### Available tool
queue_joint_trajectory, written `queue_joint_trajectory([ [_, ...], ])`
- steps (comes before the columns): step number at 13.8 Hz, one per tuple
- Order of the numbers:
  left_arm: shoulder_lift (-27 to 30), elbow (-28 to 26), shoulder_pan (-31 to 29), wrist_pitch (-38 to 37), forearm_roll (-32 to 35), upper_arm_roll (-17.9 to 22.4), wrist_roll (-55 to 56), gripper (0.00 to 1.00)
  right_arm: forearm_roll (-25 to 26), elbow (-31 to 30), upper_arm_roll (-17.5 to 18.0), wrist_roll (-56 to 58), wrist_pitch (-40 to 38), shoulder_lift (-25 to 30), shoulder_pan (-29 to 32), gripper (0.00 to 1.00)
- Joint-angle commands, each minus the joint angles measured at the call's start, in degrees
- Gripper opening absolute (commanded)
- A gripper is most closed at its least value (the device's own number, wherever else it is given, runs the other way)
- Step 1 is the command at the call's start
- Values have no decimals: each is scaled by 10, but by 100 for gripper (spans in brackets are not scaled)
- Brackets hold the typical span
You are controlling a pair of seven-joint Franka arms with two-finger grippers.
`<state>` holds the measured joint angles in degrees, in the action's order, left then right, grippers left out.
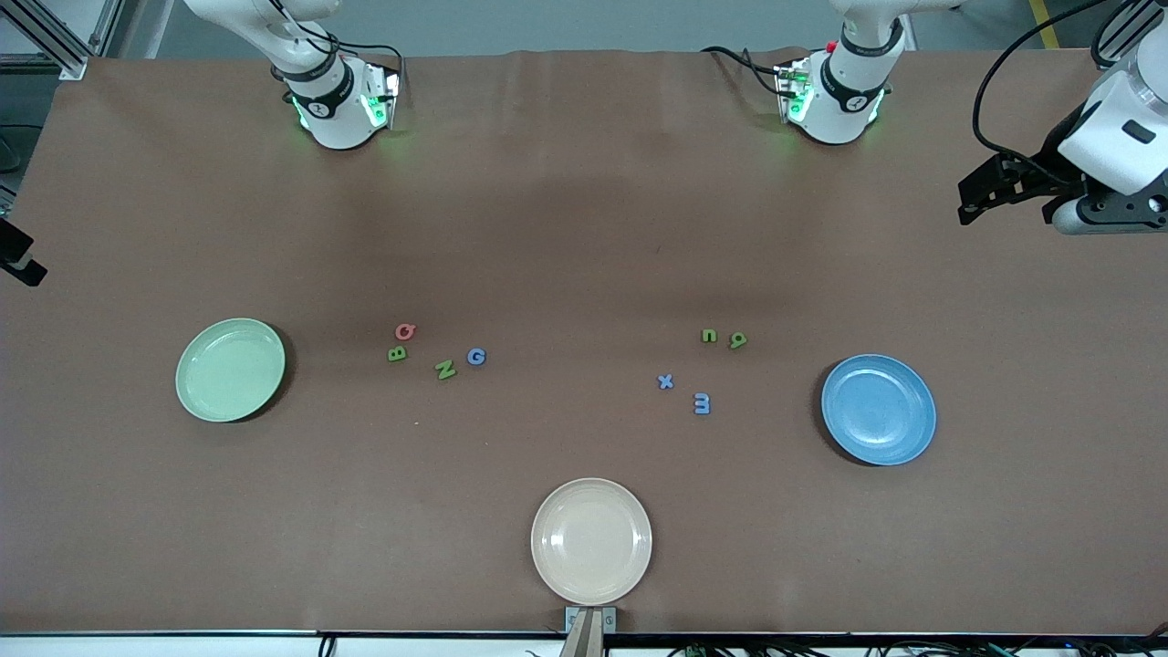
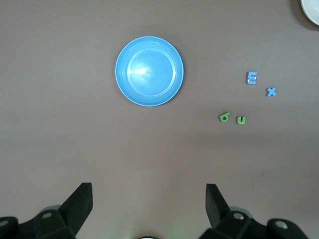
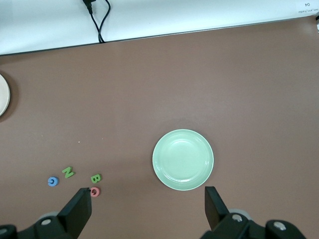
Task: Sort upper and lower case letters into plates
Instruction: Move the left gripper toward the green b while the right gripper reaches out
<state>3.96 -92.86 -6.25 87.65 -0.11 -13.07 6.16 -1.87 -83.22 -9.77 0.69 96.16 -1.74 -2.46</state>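
Note:
The pale green plate lies toward the right arm's end and the blue plate toward the left arm's end; both are empty. Capitals Q, B, N and G lie in one cluster. Small n, g, x and m lie in another. My left gripper is open and empty, high up beside the blue plate. My right gripper is open and empty, high up near the green plate.
A cream-beige plate lies empty at the table's edge nearest the front camera. The brown table is bare between the arm bases and the letters. Cables run up to the table's edge in the right wrist view.

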Motion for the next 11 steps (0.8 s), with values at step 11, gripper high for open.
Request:
queue_joint_trajectory([
  [11,-82,26,21,9,42,-14,12,100,-5,6,5,2,-1,-2,5,100],
])
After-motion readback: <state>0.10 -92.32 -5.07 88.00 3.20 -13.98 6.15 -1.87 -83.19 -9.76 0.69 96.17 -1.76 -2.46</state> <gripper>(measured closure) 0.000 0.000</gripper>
